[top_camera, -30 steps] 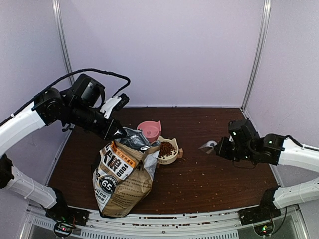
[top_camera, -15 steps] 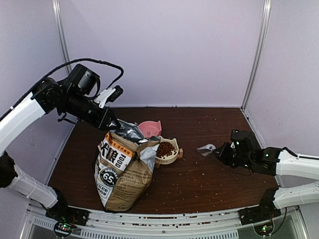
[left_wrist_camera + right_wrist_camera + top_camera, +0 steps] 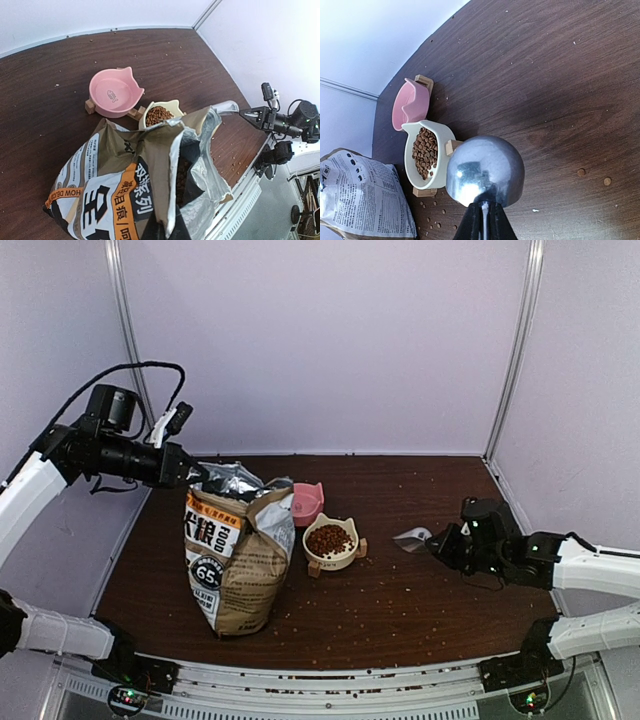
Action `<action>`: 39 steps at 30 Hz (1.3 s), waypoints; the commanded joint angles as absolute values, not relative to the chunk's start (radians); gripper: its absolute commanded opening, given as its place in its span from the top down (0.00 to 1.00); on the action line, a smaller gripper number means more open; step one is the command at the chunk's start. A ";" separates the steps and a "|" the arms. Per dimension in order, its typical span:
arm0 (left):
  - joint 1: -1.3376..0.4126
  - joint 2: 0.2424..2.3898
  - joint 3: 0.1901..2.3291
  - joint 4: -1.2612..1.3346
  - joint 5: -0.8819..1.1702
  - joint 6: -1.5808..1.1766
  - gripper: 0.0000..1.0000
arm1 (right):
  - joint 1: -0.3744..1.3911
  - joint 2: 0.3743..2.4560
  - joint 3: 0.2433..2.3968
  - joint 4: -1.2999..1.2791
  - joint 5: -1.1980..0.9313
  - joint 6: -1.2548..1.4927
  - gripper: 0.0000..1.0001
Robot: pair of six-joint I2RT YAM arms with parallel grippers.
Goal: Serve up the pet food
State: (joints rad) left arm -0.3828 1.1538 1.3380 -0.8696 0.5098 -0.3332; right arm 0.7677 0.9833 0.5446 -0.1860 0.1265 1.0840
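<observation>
— Two bowls, only one filled?
— Yes. Pet food heaps in the cream bowl; strays dot the table. The pink bowl is bare.
— The claws?
— The left gripper pinches the bag by its top and holds it upright. The right gripper clamps the empty scoop, well apart from the bag.
— Next?
— Probably setting the bag down farther left, away from the bowls, then letting go of it.

Pet food in bowl beside bag
</observation>
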 commanded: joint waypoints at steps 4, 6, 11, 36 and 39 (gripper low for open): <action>-0.228 0.937 1.245 -0.731 0.480 -0.260 1.00 | 0.768 0.980 0.583 -0.189 0.113 1.070 1.00; -0.219 0.899 1.201 -0.816 0.350 -0.255 1.00 | 0.768 0.975 0.583 -0.194 0.111 1.074 1.00; -0.219 0.787 1.068 -0.883 0.237 -0.318 1.00 | 0.769 0.953 0.594 -0.219 0.096 1.068 1.00; -0.283 0.637 1.236 -0.615 0.654 -0.152 0.27 | 0.987 0.999 0.987 -0.104 -0.356 1.160 1.00; -0.404 0.651 1.211 -0.587 0.549 -0.158 0.29 | 1.022 1.037 1.026 -0.064 -0.375 1.193 1.00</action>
State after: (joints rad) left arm -0.2924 0.6376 1.2488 -0.7094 0.5964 -0.1425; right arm 0.9859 1.0046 0.9676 -0.1745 -0.3038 1.1286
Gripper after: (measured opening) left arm 0.725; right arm 0.072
